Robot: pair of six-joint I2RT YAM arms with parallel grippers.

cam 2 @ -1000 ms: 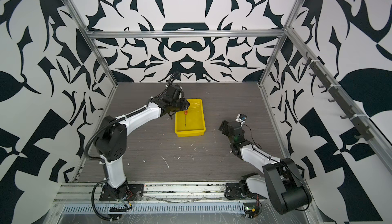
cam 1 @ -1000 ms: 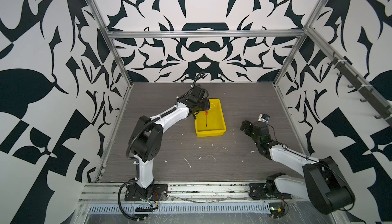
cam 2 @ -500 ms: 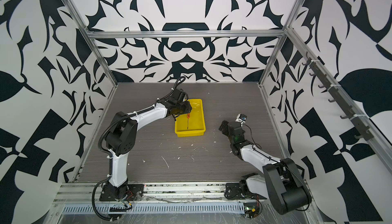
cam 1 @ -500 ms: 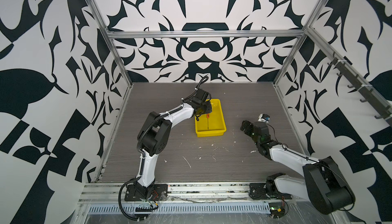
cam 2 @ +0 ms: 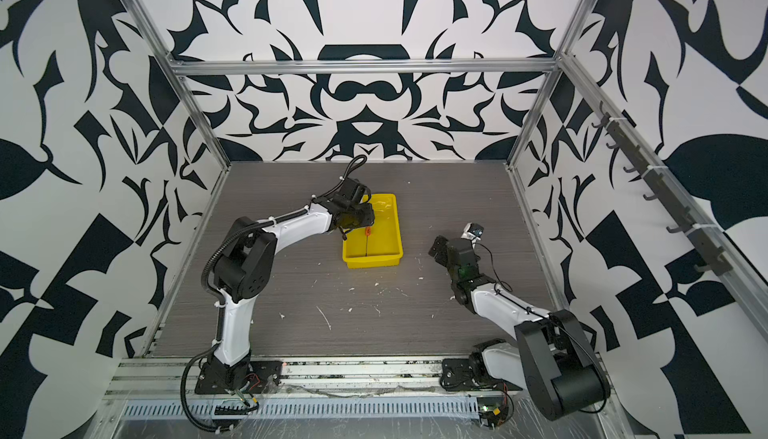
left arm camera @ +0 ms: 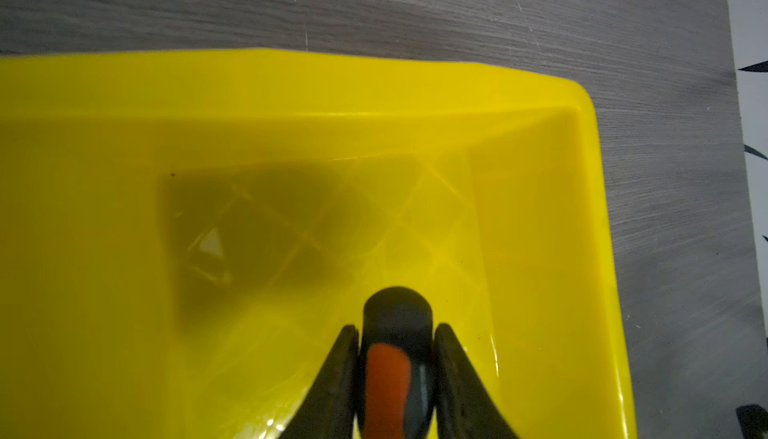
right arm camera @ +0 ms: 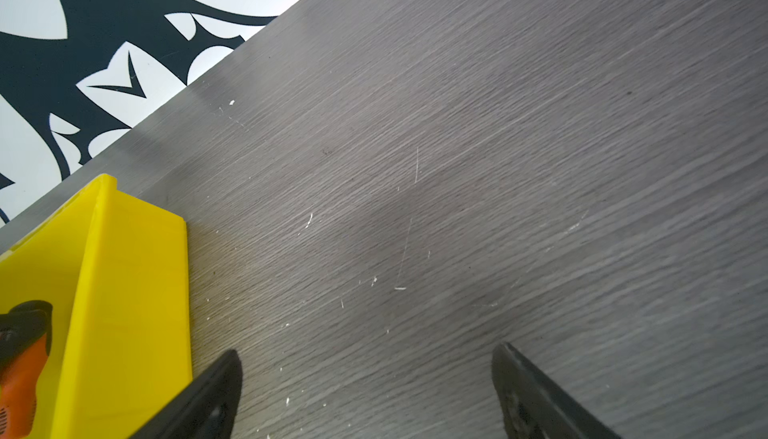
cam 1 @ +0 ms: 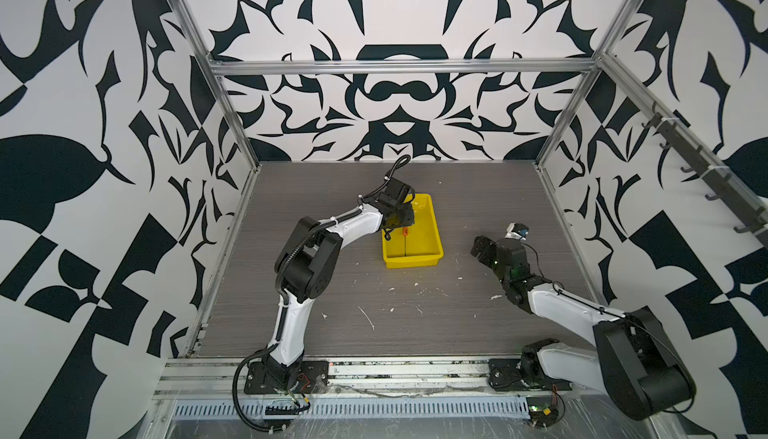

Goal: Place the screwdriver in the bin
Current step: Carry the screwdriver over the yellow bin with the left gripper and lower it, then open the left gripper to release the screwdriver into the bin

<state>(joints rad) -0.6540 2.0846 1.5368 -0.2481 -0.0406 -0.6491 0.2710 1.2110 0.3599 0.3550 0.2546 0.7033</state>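
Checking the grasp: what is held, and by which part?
Left gripper holds the screwdriver by the capped end of its handle; right gripper holds nothing.

We see both top views bright and evenly lit, left wrist view softer, the bin (left arm camera: 374,96) rim blurred, a dark shadow and crisscross glare on its floor, counter (right arm camera: 457,166) grain crisp beside it.

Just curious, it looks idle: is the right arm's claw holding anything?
No, the right gripper stands wide open, with only the table seen between its jaws.

Left arm (cam 1: 353,225) holds the screwdriver (cam 1: 405,231) over the bin (cam 1: 422,239)
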